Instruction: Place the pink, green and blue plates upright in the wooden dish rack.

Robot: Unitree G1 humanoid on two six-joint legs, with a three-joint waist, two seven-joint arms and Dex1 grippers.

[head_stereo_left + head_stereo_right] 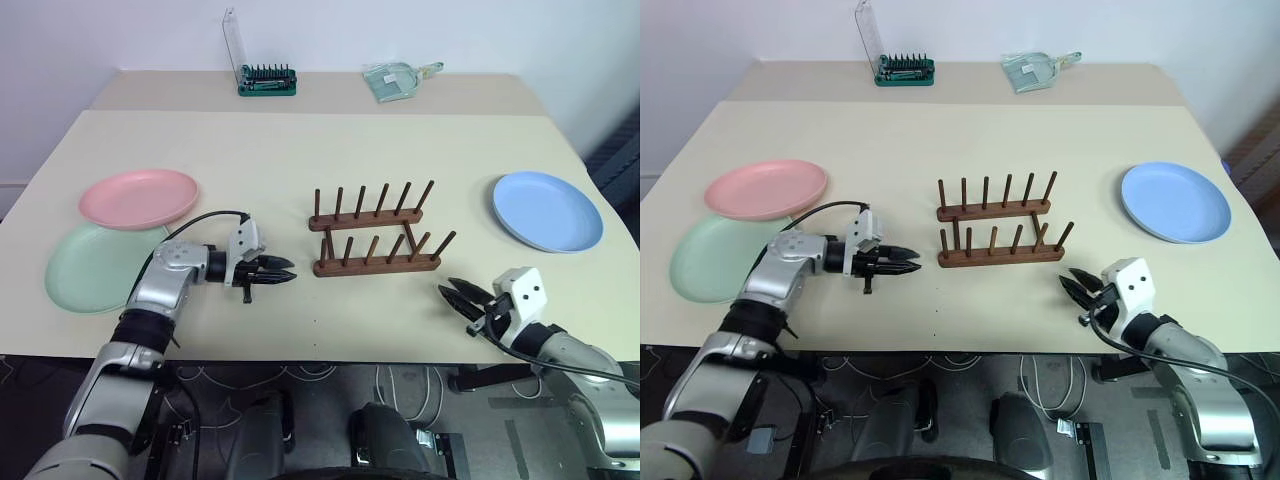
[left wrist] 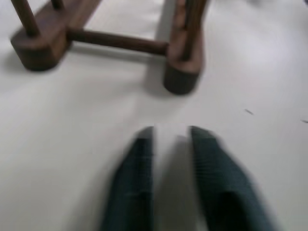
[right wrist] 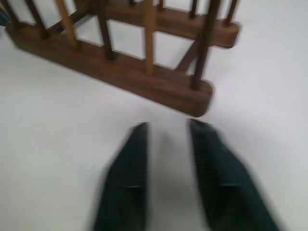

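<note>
The green plate (image 1: 85, 268) is partly hidden: the pink plate (image 1: 138, 197) overlaps its far edge and the left arm crosses its right edge, so a good part of its rim is out of sight. Both wrist views are smeared, and in them the fingers look a little apart, though from above each pair appears drawn together with nothing between them.

The wooden dish rack (image 1: 375, 238) stands empty in the middle of the cream table (image 1: 300, 140), dark reddish-brown, two parallel rails each carrying a row of upright pegs, joined by crossbars. The pink and green plates lie flat to its left, the blue plate (image 1: 547, 210) flat well off to its right.

The left gripper (image 1: 283, 272) lies nearly level, pointing sideways at the rack's left end and stopping just short of it. The right gripper (image 1: 452, 291) hovers near the table's front edge, angled toward the rack's near right corner, close but apart from it.

At the far edge sit a green rack of tool bits (image 1: 266, 80) and a clear packet (image 1: 396, 78).
</note>
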